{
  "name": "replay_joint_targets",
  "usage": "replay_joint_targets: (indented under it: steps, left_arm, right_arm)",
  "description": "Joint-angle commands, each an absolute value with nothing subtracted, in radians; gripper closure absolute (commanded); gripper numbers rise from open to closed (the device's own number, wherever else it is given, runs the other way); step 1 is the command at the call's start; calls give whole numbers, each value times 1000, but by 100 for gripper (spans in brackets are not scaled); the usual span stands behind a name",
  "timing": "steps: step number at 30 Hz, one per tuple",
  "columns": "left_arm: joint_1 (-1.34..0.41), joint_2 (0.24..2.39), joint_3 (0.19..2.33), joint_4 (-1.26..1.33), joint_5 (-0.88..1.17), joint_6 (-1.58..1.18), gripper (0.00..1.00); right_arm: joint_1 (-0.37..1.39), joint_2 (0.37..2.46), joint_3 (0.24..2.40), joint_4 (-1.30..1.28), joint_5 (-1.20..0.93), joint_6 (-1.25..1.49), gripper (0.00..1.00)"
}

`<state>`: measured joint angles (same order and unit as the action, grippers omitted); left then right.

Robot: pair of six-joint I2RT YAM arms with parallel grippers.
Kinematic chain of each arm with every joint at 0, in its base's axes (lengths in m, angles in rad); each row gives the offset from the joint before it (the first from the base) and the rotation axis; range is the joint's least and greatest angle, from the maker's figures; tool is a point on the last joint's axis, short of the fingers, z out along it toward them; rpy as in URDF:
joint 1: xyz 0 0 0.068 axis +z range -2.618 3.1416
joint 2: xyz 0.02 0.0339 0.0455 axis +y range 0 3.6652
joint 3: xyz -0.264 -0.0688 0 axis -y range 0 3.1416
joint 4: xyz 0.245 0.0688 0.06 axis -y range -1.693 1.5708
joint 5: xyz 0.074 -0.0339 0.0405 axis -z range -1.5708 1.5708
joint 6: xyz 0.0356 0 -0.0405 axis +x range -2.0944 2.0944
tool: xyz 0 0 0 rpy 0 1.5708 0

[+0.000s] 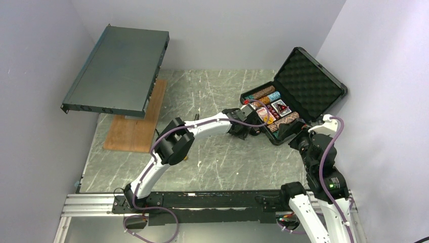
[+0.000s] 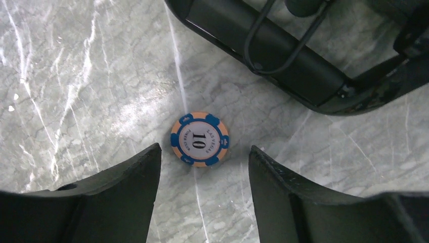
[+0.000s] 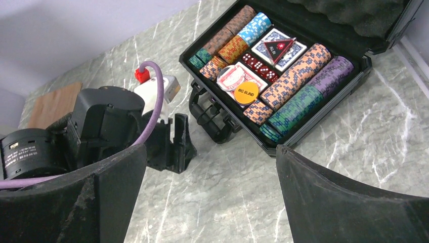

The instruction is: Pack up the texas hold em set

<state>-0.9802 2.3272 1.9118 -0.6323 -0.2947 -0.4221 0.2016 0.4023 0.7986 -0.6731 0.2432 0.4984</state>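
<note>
Only the left wrist view shows a loose chip [image 2: 199, 139], untouched inside the wide-spread left hand [image 2: 203, 151]; right hand [image 3: 211, 152] gapes

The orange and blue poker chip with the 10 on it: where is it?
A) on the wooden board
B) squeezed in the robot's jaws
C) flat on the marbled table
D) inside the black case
C: the orange and blue round poker chip lies flat on the grey marbled table, outside the black plastic case, with nothing gripping it.
</note>
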Motion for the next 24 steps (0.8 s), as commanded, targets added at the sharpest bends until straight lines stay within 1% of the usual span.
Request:
replay_joint_targets:
  steps: [1, 16, 19, 24]
  left_arm:
    - [-961, 2344, 1936, -613, -281, -412, 35]
    - [-960, 2364, 1937, -621, -231, -395, 48]
    - [-961, 2362, 1928, -623, -218, -401, 50]
    - [-961, 2369, 1929, -635, -201, -402, 49]
  right_arm:
    - [199, 400, 795, -656, 222, 486, 0]
    - [199, 412, 785, -648, 210, 487, 0]
    - [199, 412, 782, -646, 210, 488, 0]
    - [199, 414, 782, -646, 205, 486, 0]
